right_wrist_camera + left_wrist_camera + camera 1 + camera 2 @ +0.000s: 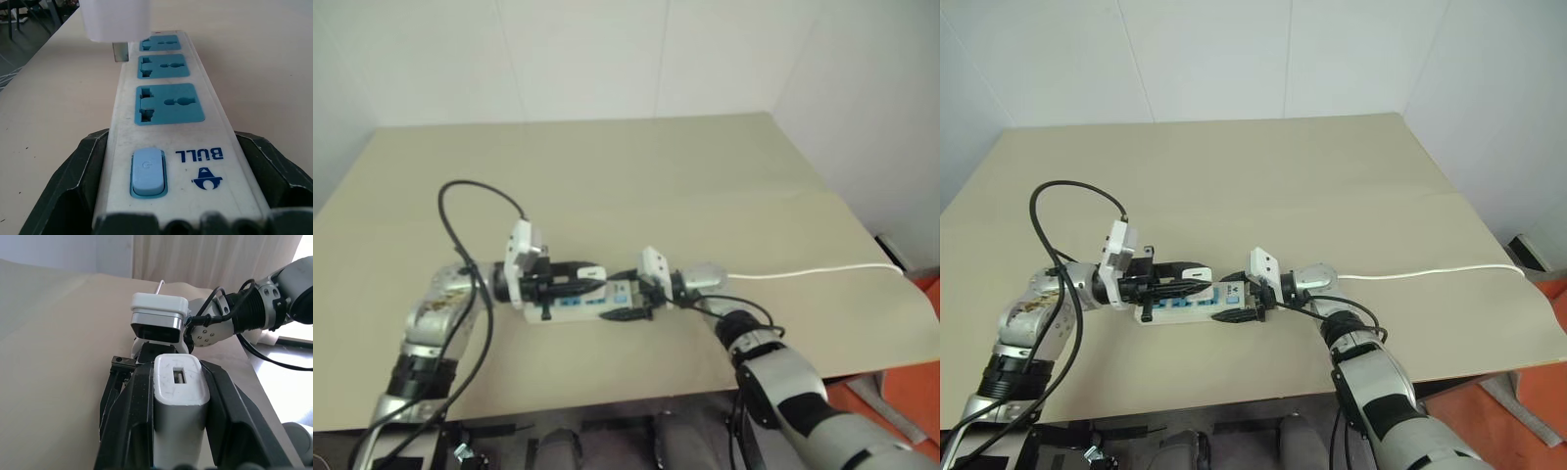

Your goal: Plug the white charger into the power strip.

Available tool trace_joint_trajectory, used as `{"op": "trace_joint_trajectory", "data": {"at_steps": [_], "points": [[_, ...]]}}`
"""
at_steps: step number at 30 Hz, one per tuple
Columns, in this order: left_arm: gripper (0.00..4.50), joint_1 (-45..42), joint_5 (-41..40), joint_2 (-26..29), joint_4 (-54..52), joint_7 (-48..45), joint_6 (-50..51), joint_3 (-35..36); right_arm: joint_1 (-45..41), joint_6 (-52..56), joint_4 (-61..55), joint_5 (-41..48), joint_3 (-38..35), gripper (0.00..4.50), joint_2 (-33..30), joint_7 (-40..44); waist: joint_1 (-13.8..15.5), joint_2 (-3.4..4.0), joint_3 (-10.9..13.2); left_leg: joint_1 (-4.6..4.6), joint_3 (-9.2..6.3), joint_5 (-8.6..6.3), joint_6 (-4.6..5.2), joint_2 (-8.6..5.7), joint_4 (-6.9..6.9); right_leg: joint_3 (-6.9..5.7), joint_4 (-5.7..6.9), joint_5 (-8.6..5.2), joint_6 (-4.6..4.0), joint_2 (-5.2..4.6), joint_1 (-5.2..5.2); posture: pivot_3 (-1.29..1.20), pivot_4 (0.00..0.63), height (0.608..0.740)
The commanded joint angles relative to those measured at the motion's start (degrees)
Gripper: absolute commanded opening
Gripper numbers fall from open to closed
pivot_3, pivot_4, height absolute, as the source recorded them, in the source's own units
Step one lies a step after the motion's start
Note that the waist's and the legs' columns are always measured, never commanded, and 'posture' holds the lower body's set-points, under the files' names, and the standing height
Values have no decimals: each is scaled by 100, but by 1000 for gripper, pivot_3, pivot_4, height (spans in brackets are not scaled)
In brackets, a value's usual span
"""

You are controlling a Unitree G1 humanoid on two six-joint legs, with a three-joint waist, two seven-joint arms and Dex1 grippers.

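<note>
The small white rectangular plastic charger [178, 401] sat clamped between the two black fingers of the left gripper [576, 277], its end with the little slot facing the wrist camera. In the right wrist view you could see its metal prong hanging just over the far end of the strip, right by the farthest blue socket, not pushed in yet.

The long flat white plastic power strip [166, 107] had three blue sockets in a row, a pale blue switch and a blue logo near the close end. It lay on the table, and the right gripper [1252, 308] had its black fingers spread wide around the switch end, one on each long side, holding it.

A thin white cord [813, 271] ran off across the table toward its right edge. A looping black cable [460, 211] arched up over the left arm.

The surface was a plain beige matte tabletop [636, 166], pretty bare otherwise. Behind it were plain white walls [587, 59], meeting at a corner on the right, and some orange floor [901, 392] showed past the table's right edge.
</note>
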Motion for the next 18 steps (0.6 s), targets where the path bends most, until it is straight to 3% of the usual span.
{"op": "trace_joint_trajectory", "data": {"at_steps": [1, 18], "points": [[1025, 54, 34, -4, -22, 8, -212, 3, 62, 21, 194, -271, 132, 3434, 35, -9, -2, 0, 0, 1, 0, 0, 0, 0, 0, 0, 0, 0, 0, 0, 0, 0, 150, 740], [1025, -42, 409, -281, 593, 148, -614, -260, 44, -22, 219, -285, 89, 3434, 31, -82, -3, 0, 0, 8, 0, 0, 0, 0, -2, 1, -1, -1, 1, 1, 6, 0, 150, 740]]}}
